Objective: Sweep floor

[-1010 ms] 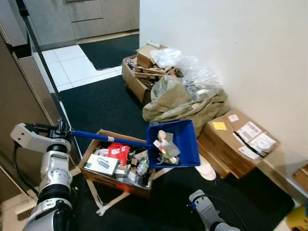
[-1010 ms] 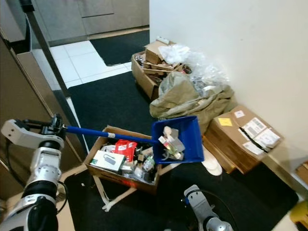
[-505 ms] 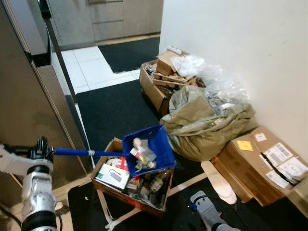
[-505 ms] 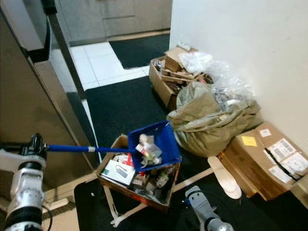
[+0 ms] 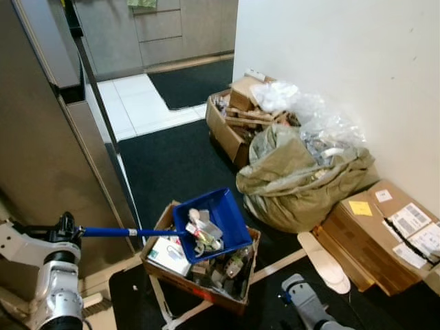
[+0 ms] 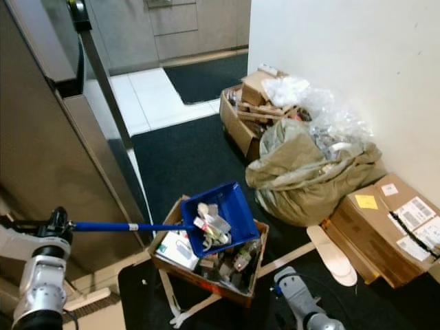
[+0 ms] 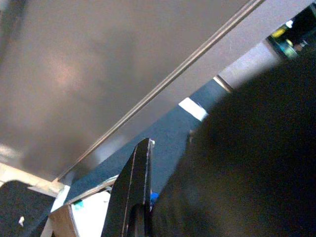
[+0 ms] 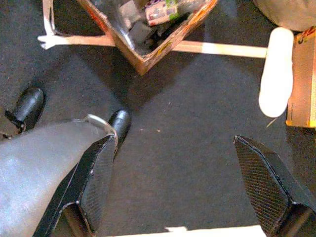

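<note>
On dark carpet, the dustpan hovers over a cluttered box.

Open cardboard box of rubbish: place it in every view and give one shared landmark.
Left eye: box lower centre, under the blue dustpan the left gripper holds.
Right eye: lower centre.
Left wrist: sliver at the picture's bottom corner.
Right wrist: picture's top edge.
Landmark: pale insole beside it.

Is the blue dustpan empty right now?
No. The blue dustpan holds scraps of litter, held over the open cardboard box.
</note>
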Controlling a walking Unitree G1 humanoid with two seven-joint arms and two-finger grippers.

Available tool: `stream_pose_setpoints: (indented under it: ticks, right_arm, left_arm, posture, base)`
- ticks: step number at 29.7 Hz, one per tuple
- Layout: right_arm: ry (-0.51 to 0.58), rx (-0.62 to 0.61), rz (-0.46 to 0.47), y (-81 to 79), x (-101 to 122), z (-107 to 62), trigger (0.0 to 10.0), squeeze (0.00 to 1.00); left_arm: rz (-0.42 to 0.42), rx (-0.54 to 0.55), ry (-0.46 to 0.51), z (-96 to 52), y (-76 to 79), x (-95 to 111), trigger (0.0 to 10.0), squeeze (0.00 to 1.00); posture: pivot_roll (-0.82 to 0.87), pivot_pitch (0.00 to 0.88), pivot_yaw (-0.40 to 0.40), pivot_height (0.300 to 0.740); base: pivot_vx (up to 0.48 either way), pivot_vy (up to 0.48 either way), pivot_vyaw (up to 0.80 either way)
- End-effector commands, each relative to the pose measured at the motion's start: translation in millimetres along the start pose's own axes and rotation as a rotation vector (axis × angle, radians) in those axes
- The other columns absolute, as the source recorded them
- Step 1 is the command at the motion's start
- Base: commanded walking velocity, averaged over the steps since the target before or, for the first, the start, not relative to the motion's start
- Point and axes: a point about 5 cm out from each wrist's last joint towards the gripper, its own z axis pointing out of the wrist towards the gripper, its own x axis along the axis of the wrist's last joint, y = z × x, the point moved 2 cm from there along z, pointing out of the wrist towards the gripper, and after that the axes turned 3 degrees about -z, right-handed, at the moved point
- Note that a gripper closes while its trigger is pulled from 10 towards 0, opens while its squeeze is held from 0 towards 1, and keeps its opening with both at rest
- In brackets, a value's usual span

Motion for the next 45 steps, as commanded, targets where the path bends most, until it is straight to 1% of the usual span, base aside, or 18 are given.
stream_pose_setpoints:
  ticks: [1,6,12,15,18,21,25,26,28,31,33,35,37,39,40,41,44,45]
  right_arm:
    - [-0.007,0.026,-0.011,-8.4,-0.5,1.5,10.0,0.0]
    - [-0.01,0.029,-0.015,-10.3,-0.6,1.9,10.0,0.0]
    - [-0.012,0.032,-0.016,-11.6,-1.1,2.0,10.0,0.0]
    - [-0.012,0.035,-0.016,-12.2,-0.9,2.1,10.0,0.0]
    - [-0.013,0.038,-0.013,-14.0,-1.5,2.3,10.0,0.0]
    - [-0.012,0.039,-0.012,-14.2,-1.5,2.3,10.0,0.0]
    - [-0.013,0.045,-0.011,-15.0,-1.3,2.4,10.0,0.0]
    - [-0.013,0.045,-0.011,-15.0,-1.3,2.4,10.0,0.0]
    - [-0.012,0.047,-0.011,-15.7,-0.7,2.7,10.0,0.0]
    - [-0.012,0.048,-0.011,-15.9,-0.5,2.8,10.0,0.0]
    - [-0.013,0.049,-0.011,-16.5,-0.5,3.0,10.0,0.0]
    - [-0.013,0.05,-0.011,-16.9,-0.7,3.0,10.0,0.0]
    - [-0.013,0.05,-0.011,-16.9,-0.7,3.0,10.0,0.0]
    - [-0.017,0.052,-0.011,-18.0,-1.8,2.9,10.0,0.0]
    - [-0.017,0.052,-0.011,-18.0,-1.8,2.9,10.0,0.0]
    - [-0.019,0.053,-0.01,-18.8,-2.4,2.9,10.0,0.0]
    - [-0.02,0.054,-0.009,-19.5,-2.7,2.9,10.0,0.0]
    - [-0.02,0.055,-0.008,-20.0,-3.0,2.9,10.0,0.0]
  left_arm:
    - [-0.049,-0.027,0.06,1.8,7.5,13.1,10.0,0.0]
    - [-0.065,-0.041,0.071,2.9,14.1,19.5,10.0,0.0]
    - [-0.049,-0.047,0.071,2.8,15.2,21.7,10.0,0.0]
    - [-0.006,-0.058,0.067,2.9,16.2,24.2,10.0,0.0]
    - [0.031,-0.106,0.05,1.5,23.4,22.2,10.0,0.0]
    - [0.043,-0.109,0.045,0.8,24.6,21.5,10.0,0.0]
    - [0.135,-0.072,0.057,1.2,22.8,26.6,10.0,0.0]
    - [0.135,-0.072,0.057,1.2,22.8,26.6,10.0,0.0]
    - [0.139,-0.059,0.086,4.6,19.6,38.9,10.0,0.0]
    - [0.141,-0.059,0.092,5.3,19.3,42.0,10.0,0.0]
    - [0.188,-0.059,0.116,7.1,19.0,54.2,10.0,0.0]
    - [0.208,-0.059,0.124,7.4,19.0,58.9,10.0,0.0]
    - [0.208,-0.059,0.124,7.4,19.0,58.9,10.0,0.0]
    - [0.245,-0.055,0.146,8.1,18.1,68.6,10.0,0.0]
    - [0.245,-0.055,0.146,8.1,18.1,68.6,10.0,0.0]
    - [0.274,-0.059,0.165,8.7,18.7,74.9,10.0,0.0]
    - [0.297,-0.063,0.178,9.3,19.8,79.9,10.0,0.0]
    - [0.33,-0.077,0.195,9.9,23.5,84.5,10.0,0.0]
  posture:
    - [-0.1,0.06,-0.003,0.74]
    - [-0.1,0.062,-0.005,0.74]
    - [-0.1,0.065,-0.005,0.74]
    - [-0.09,0.071,-0.006,0.74]
    - [-0.1,0.072,-0.006,0.74]
    - [-0.1,0.072,-0.006,0.74]
    - [-0.09,0.076,-0.006,0.74]
    - [-0.09,0.076,-0.006,0.74]
    - [-0.09,0.078,-0.004,0.74]
    - [-0.09,0.078,-0.004,0.74]
    - [-0.08,0.078,-0.003,0.74]
    - [-0.08,0.08,-0.004,0.74]
    - [-0.08,0.08,-0.004,0.74]
    - [-0.08,0.08,-0.003,0.74]
    - [-0.08,0.08,-0.003,0.74]
    - [-0.08,0.082,-0.002,0.74]
    - [-0.08,0.083,-0.002,0.74]
    - [-0.08,0.084,-0.001,0.74]
  base:
    - [0.0,0.0,0.0]
    - [0.0,0.0,0.0]
    - [0.0,0.0,0.0]
    - [0.0,0.0,0.0]
    - [0.0,-0.267,0.0]
    - [0.0,-0.48,0.0]
    - [0.0,-0.209,0.0]
    - [0.0,0.0,0.0]
    - [0.0,0.0,0.0]
    - [0.0,0.0,0.0]
    - [0.0,0.0,0.0]
    - [0.0,0.0,0.0]
    - [0.0,0.0,0.0]
    - [0.0,0.0,0.0]
    - [0.0,0.0,0.0]
    - [0.0,0.0,0.0]
    - [0.0,0.0,0.0]
    - [0.0,0.0,0.0]
